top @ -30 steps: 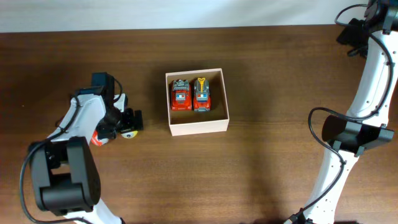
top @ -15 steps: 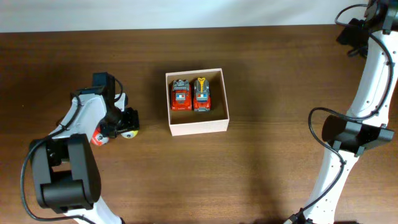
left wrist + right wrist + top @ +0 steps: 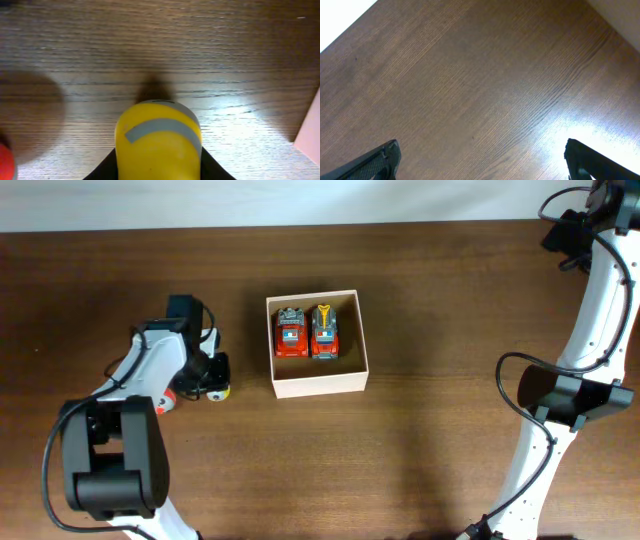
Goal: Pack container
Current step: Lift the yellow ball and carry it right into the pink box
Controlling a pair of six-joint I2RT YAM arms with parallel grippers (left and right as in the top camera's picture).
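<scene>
A small square cream-white cardboard box [image 3: 320,385] sits upright and open-topped near the middle of a dark brown wooden worktop [image 3: 450,300], slightly nearer the far edge than the near one; two toy vehicles lie side by side against its far wall, a red one [image 3: 291,332] on the left and an orange one with a blue and yellow top [image 3: 325,332] on the right, touching or nearly touching each other; the right side and a thin near strip of its tan floor are bare.

To the left of the box, close to it but apart from it, the left hand [image 3: 213,377] is closed around a small rounded yellow toy with a grey stripe [image 3: 159,135]; in the left wrist view the toy fills the gap between the two dark fingers, and a pale corner of the box shows at the right edge; whether the toy rests on the worktop or is lifted cannot be told.

Just beside the left arm, on the side toward the box, lies a small orange and white thing [image 3: 163,401], partly hidden and too small to identify.

The right hand [image 3: 481,150] hangs over bare wood near the far right corner of the worktop, its fingers spread wide with nothing between them.
</scene>
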